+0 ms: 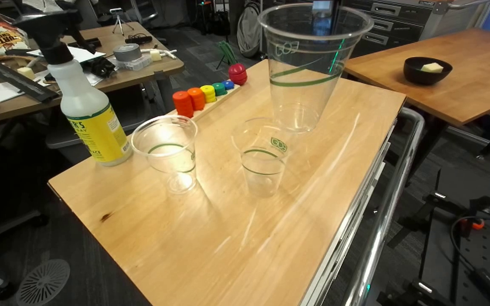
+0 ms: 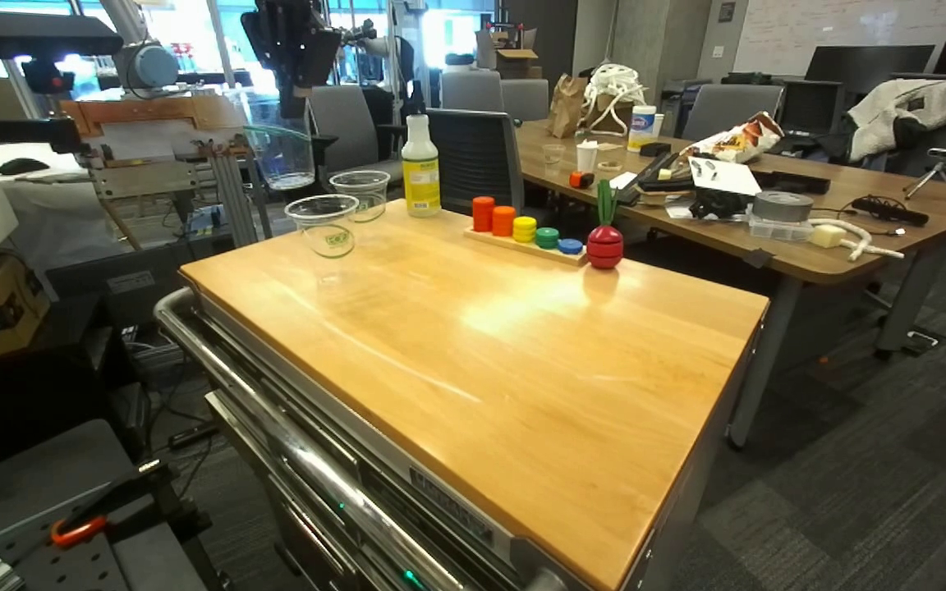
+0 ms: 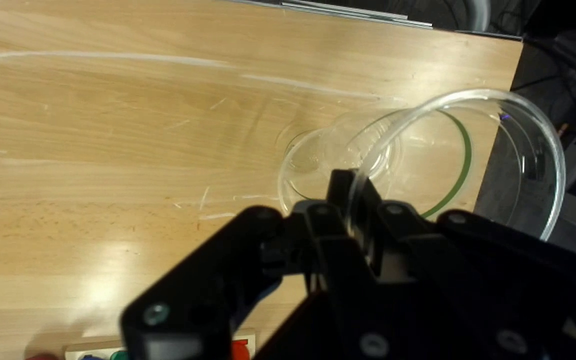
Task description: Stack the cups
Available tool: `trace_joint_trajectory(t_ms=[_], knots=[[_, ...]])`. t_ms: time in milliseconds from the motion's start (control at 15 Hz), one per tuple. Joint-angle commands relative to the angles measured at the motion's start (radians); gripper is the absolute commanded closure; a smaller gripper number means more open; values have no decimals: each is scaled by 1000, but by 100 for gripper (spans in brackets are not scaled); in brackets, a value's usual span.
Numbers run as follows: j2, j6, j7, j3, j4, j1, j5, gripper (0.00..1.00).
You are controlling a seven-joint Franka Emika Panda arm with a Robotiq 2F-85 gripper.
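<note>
Note clear cup [image 1: 306, 80] clamped at rim between fingers [image 3: 340, 189], two cups [image 1: 168, 155] [image 1: 264, 161] upright on desk [image 1: 194, 255], pale chunk [image 1: 432, 67] in bowl [image 1: 423, 77].

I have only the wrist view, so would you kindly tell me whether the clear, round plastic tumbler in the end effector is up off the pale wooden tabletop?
Observer: It is; in an exterior view the held tumbler hangs in the air, off the wooden tabletop.
Operator: Thank you; how many other tumblers stand there?
Observer: Two, both upright: a green-banded clear plastic tumbler and, apart from it, a similar clear plastic tumbler.
Operator: Is anything tall near either of them?
Observer: Yes, in both exterior views a pale, yellow-labelled, black-topped plastic spray bottle stands nearer the first of those two.
</note>
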Motion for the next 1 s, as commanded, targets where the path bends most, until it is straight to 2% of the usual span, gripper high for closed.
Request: trace_joint_trajectory(t_ms=[0, 333, 933], knots=[[38, 60, -18, 12, 14, 10, 17, 99], [95, 145, -22, 17, 33, 9, 14, 99], [137, 146, -91, -1, 24, -2, 18, 99]])
